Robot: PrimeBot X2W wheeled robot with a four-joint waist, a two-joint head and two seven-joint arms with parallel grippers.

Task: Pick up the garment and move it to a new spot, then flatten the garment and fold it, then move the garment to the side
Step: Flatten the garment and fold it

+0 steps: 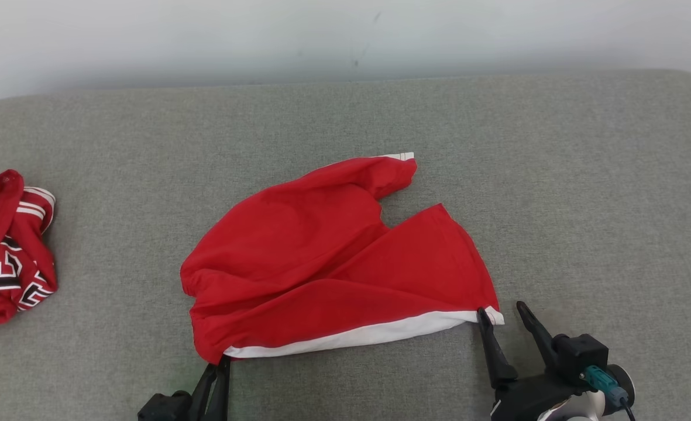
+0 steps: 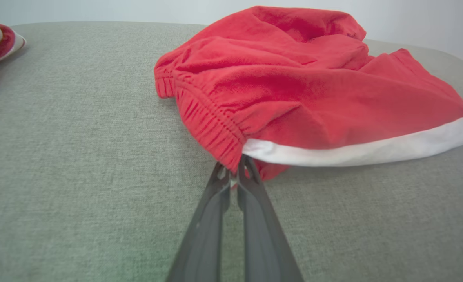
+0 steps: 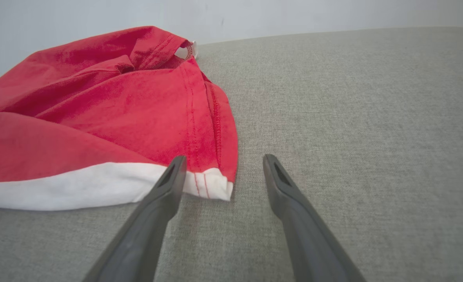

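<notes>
Red garment (image 1: 333,257) spread near the middle of the grey fabric surface (image 1: 585,175), well apart from a second red garment (image 1: 6,245) bunched far out at 9 o'clock. Long axis close to the 9-to-3 line, traced by the white band (image 1: 368,334) along the near edge, with the 3 o'clock end a touch farther away.

Left end effector (image 1: 221,363) at the garment's 7 o'clock, clamped tight on the gathered waistband corner at the start of the white band. Pinch plain in the left wrist view, fingers (image 2: 207,227) pressed together on red cloth.

Right end effector (image 1: 502,310) at the garment's 4 o'clock, spread wide, holding nothing. In the right wrist view, stitched corner of the band just inside the 9 o'clock finger (image 3: 153,211), off-centre in the gap.

Right arm plainly the nearer one for that free corner. Probably needed next: a slight shift toward 9 o'clock, then a close, to get both ends of the near edge in hand before any lift.
</notes>
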